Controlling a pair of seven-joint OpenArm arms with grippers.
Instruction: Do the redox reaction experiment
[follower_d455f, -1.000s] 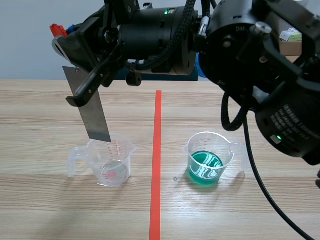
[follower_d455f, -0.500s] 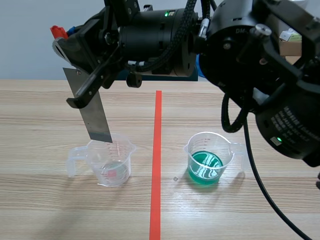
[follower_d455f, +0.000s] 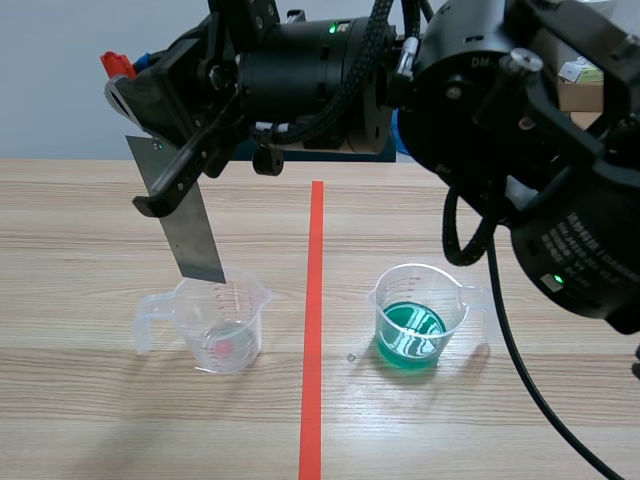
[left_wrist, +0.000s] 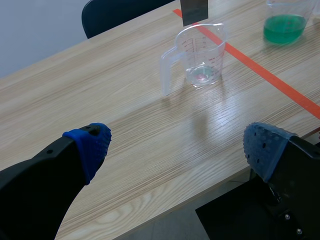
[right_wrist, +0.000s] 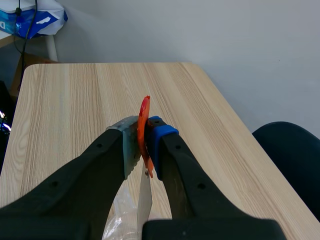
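A clear measuring cup (follower_d455f: 225, 320) with a trace of liquid stands left of the red tape line. A second cup (follower_d455f: 412, 318) holding green liquid stands right of it. My right arm reaches across from the right, and its gripper (follower_d455f: 150, 160) is shut on a grey metal strip (follower_d455f: 185, 225). The strip hangs tilted, its lower end at the clear cup's far rim. In the right wrist view the gripper (right_wrist: 142, 132) pinches the strip (right_wrist: 145, 200) beside an orange-red piece. My left gripper (left_wrist: 177, 142) is open near the table's edge, well short of the clear cup (left_wrist: 200, 55).
The green cup (left_wrist: 285, 22) and the strip (left_wrist: 194, 10) show far ahead of the left gripper. A dark chair (left_wrist: 115, 12) stands beyond the table. A cardboard box (follower_d455f: 580, 85) sits at the back right.
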